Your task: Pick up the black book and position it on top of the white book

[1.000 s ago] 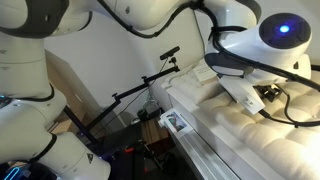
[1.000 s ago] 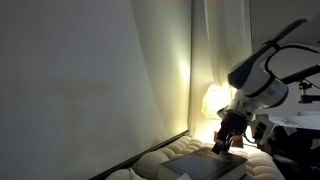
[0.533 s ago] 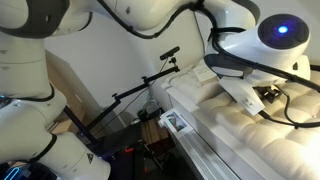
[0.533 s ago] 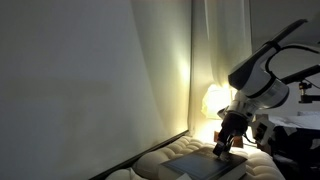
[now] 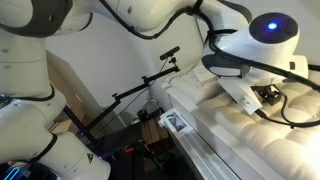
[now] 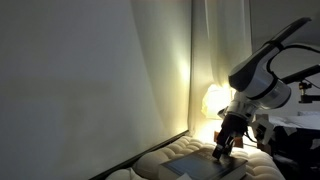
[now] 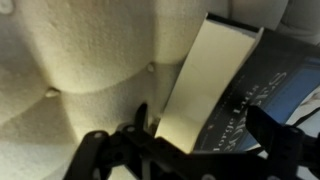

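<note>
The black book [image 7: 240,95] fills the right of the wrist view, with its dark cover, white lettering and a broad pale band of page edges. It lies on the quilted cream mattress [image 7: 80,60]. My gripper [image 7: 205,135] is open and straddles the book. One finger is beside the page edges and the other is over the cover. In an exterior view the book [image 6: 195,162] lies flat on the mattress with the gripper [image 6: 222,152] down at its edge. In an exterior view the gripper [image 5: 264,98] is low over the bed. The white book is at the far end of the mattress in an exterior view.
A pale wall and curtain [image 6: 100,80] rise beside the bed, and a lit lamp [image 6: 213,100] stands behind the gripper. A black stand [image 5: 140,90] and a cardboard box [image 5: 65,85] are on the floor next to the bed [image 5: 230,140].
The arm's wrist has turned a little and the gripper has sunk slightly closer to the black book. The book has not moved.
</note>
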